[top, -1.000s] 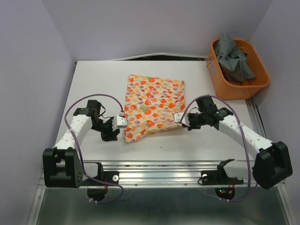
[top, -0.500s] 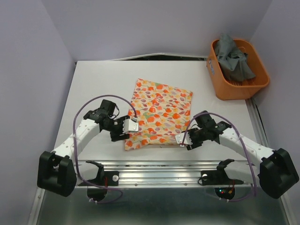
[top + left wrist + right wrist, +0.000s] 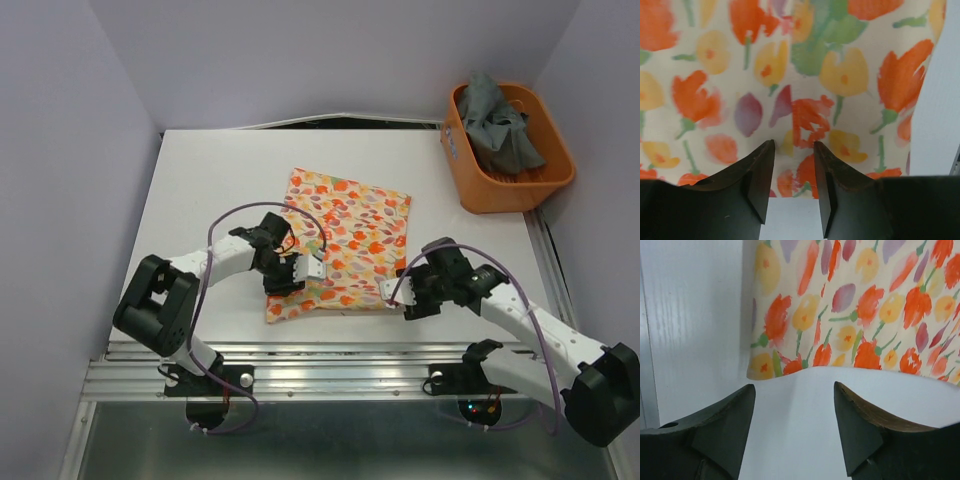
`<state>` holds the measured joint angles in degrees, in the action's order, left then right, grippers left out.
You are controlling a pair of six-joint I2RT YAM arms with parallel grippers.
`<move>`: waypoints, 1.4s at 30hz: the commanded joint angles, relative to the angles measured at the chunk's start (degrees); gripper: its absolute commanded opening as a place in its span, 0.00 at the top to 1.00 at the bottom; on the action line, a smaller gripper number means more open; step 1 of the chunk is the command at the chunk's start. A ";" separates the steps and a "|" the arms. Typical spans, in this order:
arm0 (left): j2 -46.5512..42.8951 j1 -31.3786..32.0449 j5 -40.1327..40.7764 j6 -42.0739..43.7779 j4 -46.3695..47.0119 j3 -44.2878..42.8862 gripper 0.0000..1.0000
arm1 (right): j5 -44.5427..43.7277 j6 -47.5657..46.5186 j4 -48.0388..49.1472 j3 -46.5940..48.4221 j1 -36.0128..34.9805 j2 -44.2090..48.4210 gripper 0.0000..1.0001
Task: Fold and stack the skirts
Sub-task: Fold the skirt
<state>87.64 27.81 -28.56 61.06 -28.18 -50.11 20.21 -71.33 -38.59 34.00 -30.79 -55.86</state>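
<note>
While the floral skirt point(image 3: 342, 238) lies flat near the orange basket point(image 3: 510, 195), the grey skirt point(image 3: 505, 125) sits crumpled inside, unfolded and unstacked; left gripper point(image 3: 793, 145) and right gripper point(image 3: 793, 386) gape empty.

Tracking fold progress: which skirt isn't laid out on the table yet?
The plain dark grey skirt, crumpled in the orange basket at the far right; the floral-print skirt lies flat on the table.

Right gripper point(image 3: 391, 292) now parted; off skirt point(image 3: 350, 225)
</note>
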 commanded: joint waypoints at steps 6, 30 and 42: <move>-11.41 4.62 8.69 0.73 0.76 6.95 0.41 | -1.95 23.91 2.73 11.86 5.39 -5.82 0.38; -3.27 19.30 12.47 3.89 -2.40 8.36 0.50 | 2.65 30.81 3.16 15.31 2.40 -31.06 0.62; -19.14 17.46 5.27 3.11 -8.55 2.30 0.28 | -3.31 22.91 -1.31 16.98 2.40 -28.18 0.54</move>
<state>77.01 46.68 -19.77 64.45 -32.62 -43.48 20.95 -44.03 -36.93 49.95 -27.86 -88.71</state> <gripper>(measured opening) 0.712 0.448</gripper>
